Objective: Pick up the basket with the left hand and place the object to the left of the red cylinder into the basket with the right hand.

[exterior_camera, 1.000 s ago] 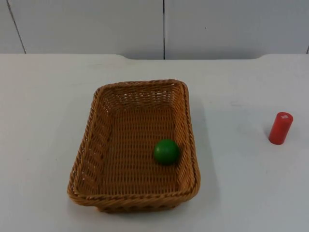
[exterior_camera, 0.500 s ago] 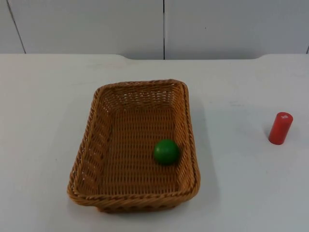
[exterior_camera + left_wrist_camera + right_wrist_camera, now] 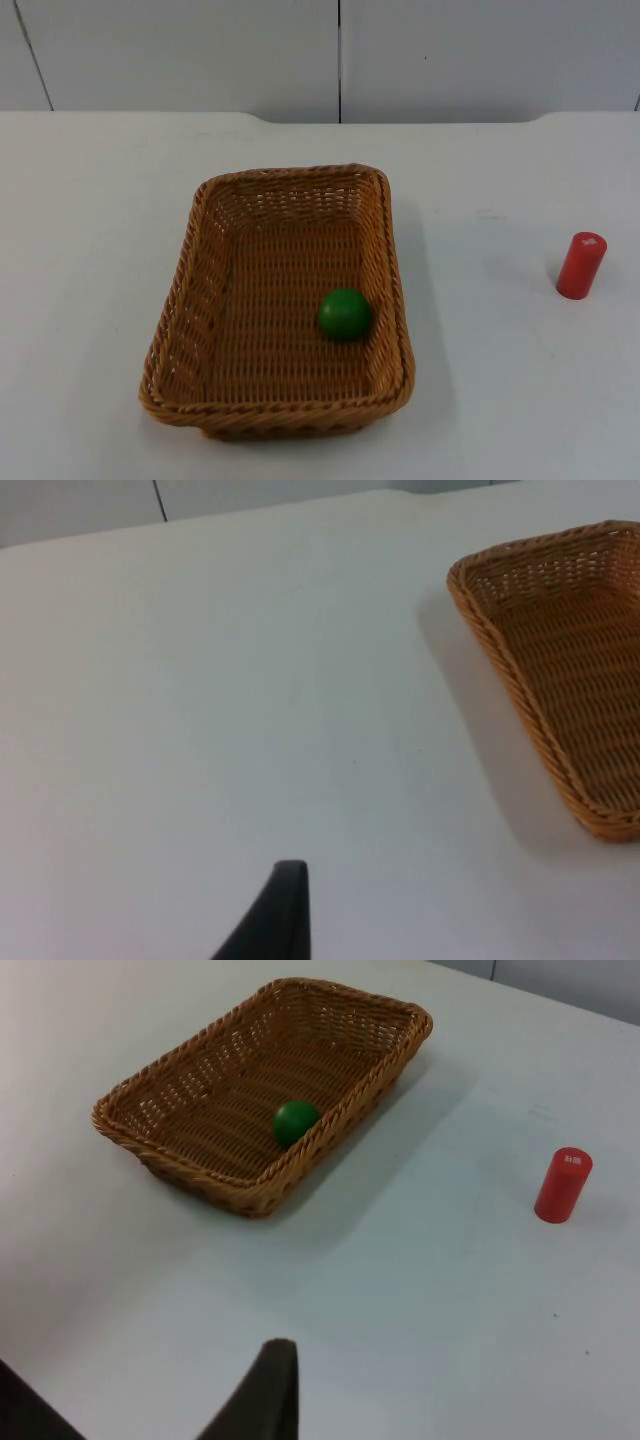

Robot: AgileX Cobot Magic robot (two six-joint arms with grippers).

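Left gripper (image 3: 285, 920) hangs above bare table out beyond the basket's (image 3: 285, 305) left wall, well apart from it, one black fingertip showing, so I cannot tell how its fingers stand. Right gripper (image 3: 265, 1395) hovers high on the basket's other side, also well apart; again a single fingertip, and it is open.

Now the basket itself: wicker, rectangular, sitting flat on the table. Inside it, close against its right wall, lies the green ball (image 3: 345, 313). The red cylinder (image 3: 581, 265) stands upright, well away to the right of the basket. The ball looks like the object asked for, and it is already in the basket, so by my reckoning the placing is done and both arms are waiting clear.

If the basket is to be lifted, I'd take the left wall's rim squarely and raise it level, because that ball will roll on the woven floor at any tilt.

The table top (image 3: 100, 200) is plain white and smooth; behind the basket it ends at a grey partition wall (image 3: 200, 50).
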